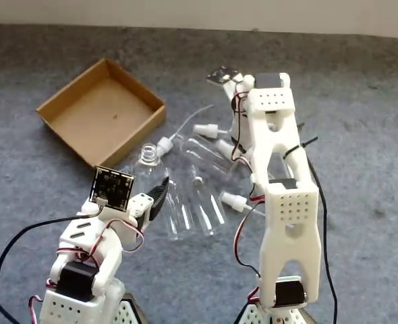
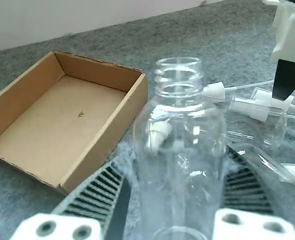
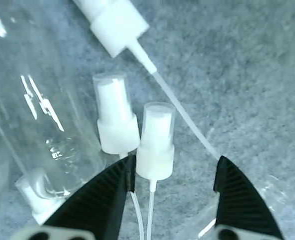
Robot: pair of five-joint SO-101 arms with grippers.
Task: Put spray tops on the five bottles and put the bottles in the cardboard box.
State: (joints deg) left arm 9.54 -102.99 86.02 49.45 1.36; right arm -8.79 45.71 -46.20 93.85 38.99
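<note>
- The left claw (image 2: 177,167) is clamped on a clear bottle (image 2: 180,125) with a bare threaded neck (open at the mouth), just beside the cardboard box (image 1: 104,111)
- The right claw (image 3: 176,165) has its jaws apart, farther from the cardboard box than the held bottle; a white spray top (image 3: 156,140) lies between them, close against one jaw
- A second spray top (image 3: 115,120) touches the first, and a third spray top (image 3: 115,20) trails a long thin tube
- More clear bottles (image 1: 195,202) lie flat on the grey bench (image 1: 361,135), near the cardboard box
</note>
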